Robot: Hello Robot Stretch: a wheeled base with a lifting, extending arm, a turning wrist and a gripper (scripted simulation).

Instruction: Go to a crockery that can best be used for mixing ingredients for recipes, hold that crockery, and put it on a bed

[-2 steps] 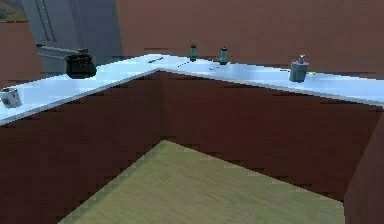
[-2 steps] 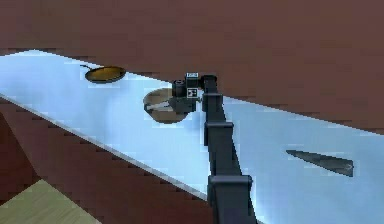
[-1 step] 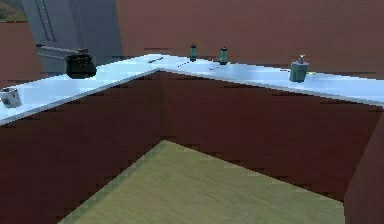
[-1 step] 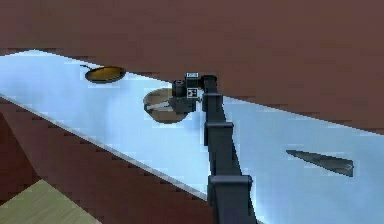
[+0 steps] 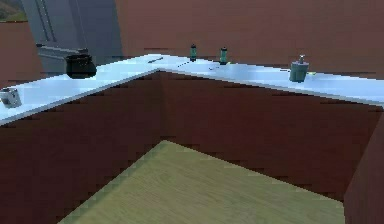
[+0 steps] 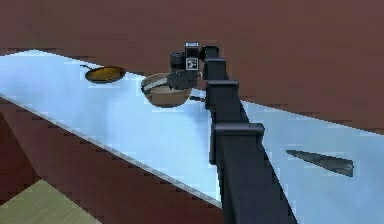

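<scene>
A brown bowl [image 6: 165, 92] with a pale inside stands on the light blue countertop [image 6: 110, 115] in the arm side view. The dark arm [image 6: 236, 135] reaches out over the counter to it. My gripper [image 6: 180, 78] is at the bowl's far rim, with the white marker squares [image 6: 192, 50] just behind. With the bowl standing on the counter at the gripper, I cannot tell whether it holds anything.
A flat brown dish [image 6: 105, 73] lies left of the bowl, and a dark flat blade-like thing [image 6: 321, 161] right of the arm. In the forward view an L-shaped counter [image 5: 120, 75] carries a dark pot [image 5: 80, 65], a cup [image 5: 10, 97], two small bottles [image 5: 224, 56] and a grey container [image 5: 299, 70]. Wooden floor [image 5: 200, 190] lies in front.
</scene>
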